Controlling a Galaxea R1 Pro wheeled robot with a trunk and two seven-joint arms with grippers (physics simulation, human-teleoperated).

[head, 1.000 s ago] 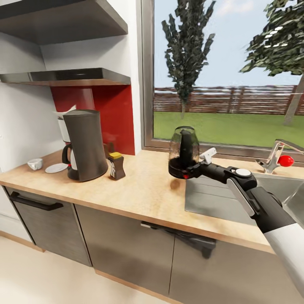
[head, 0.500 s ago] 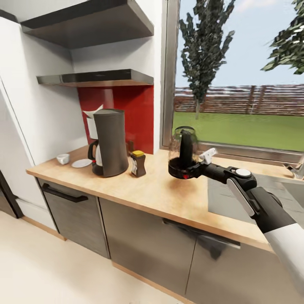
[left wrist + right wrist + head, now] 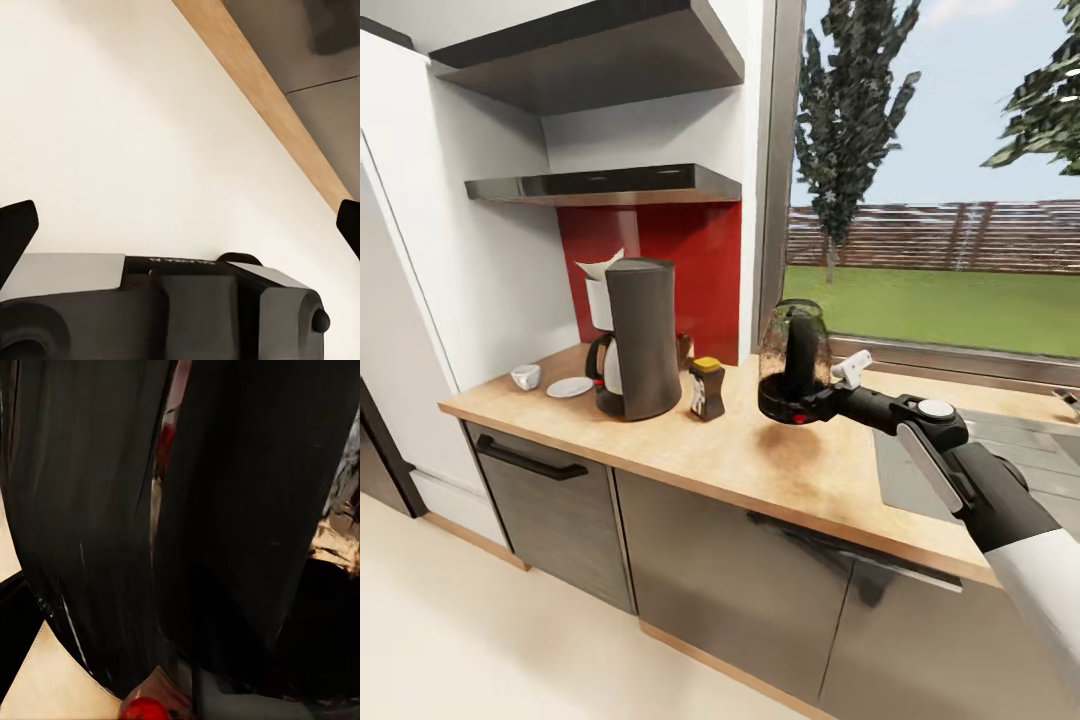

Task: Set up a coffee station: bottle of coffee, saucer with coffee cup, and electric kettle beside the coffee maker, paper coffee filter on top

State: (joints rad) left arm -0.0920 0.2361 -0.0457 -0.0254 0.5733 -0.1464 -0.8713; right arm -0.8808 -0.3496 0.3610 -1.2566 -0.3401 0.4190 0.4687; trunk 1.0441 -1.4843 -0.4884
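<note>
My right gripper [image 3: 822, 402] is shut on the electric kettle [image 3: 793, 362], a smoky see-through jug held upright a little above the kitchen countertop [image 3: 760, 462]. Close up, the electric kettle [image 3: 180, 510] shows its dark body and a red switch [image 3: 142, 709]. To the left stands the coffee maker [image 3: 632, 340], with the white paper coffee filter [image 3: 600, 267] at its top. The bottle of coffee [image 3: 707, 388] stands right beside the machine. The saucer [image 3: 569, 387] lies left of it, with the coffee cup [image 3: 525, 377] next to the saucer on the wood. My left gripper [image 3: 180, 225] is open over pale floor.
The thin black kitchen shelf [image 3: 605, 185] hangs above the coffee maker, with a thicker black board [image 3: 580, 55] higher up. A steel sink [image 3: 960, 475] is set in the counter at right. Grey cabinet fronts [image 3: 710, 570] run below. A window is behind the kettle.
The camera has swung left along the counter, so the coffee maker group now appears nearer the kettle and the sink has slid rightward. The kettle stays in my right gripper.
</note>
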